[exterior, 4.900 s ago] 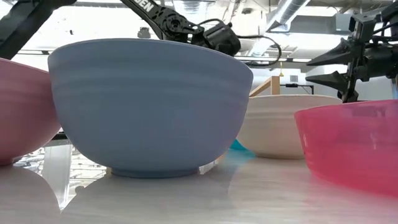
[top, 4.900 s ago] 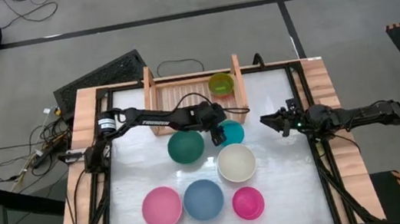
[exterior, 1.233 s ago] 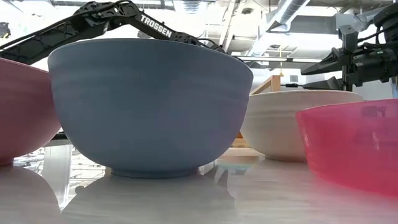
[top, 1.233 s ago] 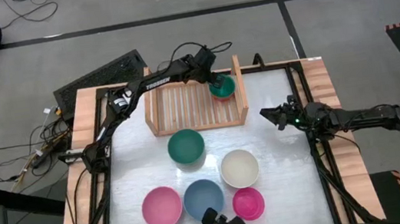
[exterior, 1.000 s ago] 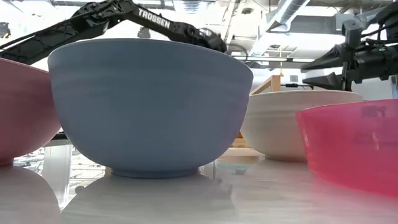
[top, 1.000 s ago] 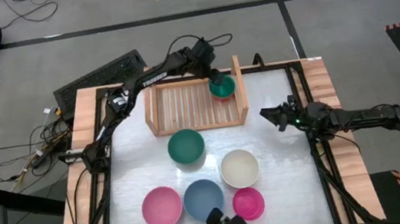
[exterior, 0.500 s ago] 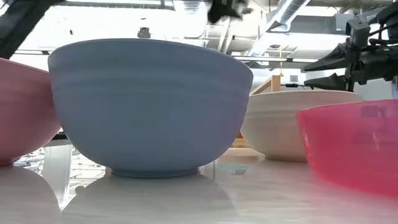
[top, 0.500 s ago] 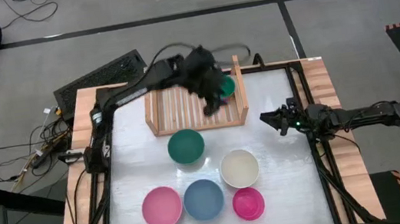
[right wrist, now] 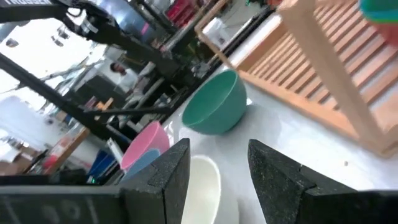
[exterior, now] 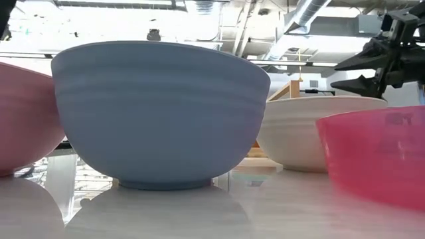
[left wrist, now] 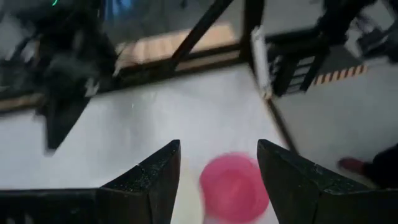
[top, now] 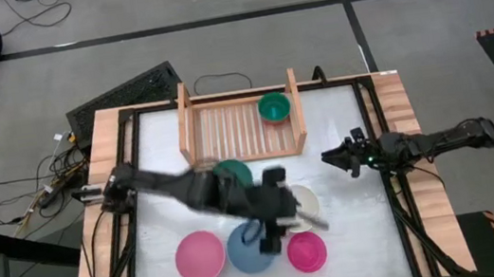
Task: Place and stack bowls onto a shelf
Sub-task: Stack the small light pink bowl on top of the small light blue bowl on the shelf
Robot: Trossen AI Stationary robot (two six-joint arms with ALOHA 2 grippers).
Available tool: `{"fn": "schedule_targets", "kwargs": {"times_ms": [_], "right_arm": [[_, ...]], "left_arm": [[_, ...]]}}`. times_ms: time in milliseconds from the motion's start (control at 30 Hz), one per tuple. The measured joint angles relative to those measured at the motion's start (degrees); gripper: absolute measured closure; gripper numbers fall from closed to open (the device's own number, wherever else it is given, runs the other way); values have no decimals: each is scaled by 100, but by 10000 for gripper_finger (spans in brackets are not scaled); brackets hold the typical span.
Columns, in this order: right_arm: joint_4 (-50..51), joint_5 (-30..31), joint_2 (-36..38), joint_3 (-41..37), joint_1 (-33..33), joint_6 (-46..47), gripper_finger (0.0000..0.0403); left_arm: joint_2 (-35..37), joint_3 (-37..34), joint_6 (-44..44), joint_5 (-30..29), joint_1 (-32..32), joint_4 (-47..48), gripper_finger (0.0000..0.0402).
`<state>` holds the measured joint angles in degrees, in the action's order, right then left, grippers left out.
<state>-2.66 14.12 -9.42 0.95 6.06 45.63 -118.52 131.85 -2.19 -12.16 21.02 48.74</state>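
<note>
The left pincer (top: pixel 274 235) hangs open and empty over the near middle of the worktop (top: pixel 356 239), above the blue bowl (top: pixel 250 248) and just beside the cream-white bowl (top: pixel 305 198) (its arm shows blurred). The magenta bowl (top: pixel 307 251) and pink bowl (top: pixel 199 257) flank the blue one along the near edge. The shelf (top: pixel 242 129) stands at the far edge, with a small teal bowl (top: pixel 274 107) stacked in its right end. The right pincer (top: pixel 330 157) waits open near the right edge.
</note>
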Motion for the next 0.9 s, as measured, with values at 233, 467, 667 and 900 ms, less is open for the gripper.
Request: {"fn": "schedule_targets", "kwargs": {"times_ms": [233, 467, 667, 900], "right_arm": [[69, -81, -80, 4, 232, -3, 214], [93, -90, -231, 2, 331, 35, 214], [104, -90, -231, 2, 376, 42, 214], [111, -88, -232, 0, 433, 61, 214]], "left_arm": [[-666, 10, 210, -64, 420, -780, 203], [-1421, 7, 288, 488, 362, -1577, 203], [-1731, 7, -141, 910, 281, -1628, 203], [-1990, -1, -246, 424, 472, -1172, 207]]}}
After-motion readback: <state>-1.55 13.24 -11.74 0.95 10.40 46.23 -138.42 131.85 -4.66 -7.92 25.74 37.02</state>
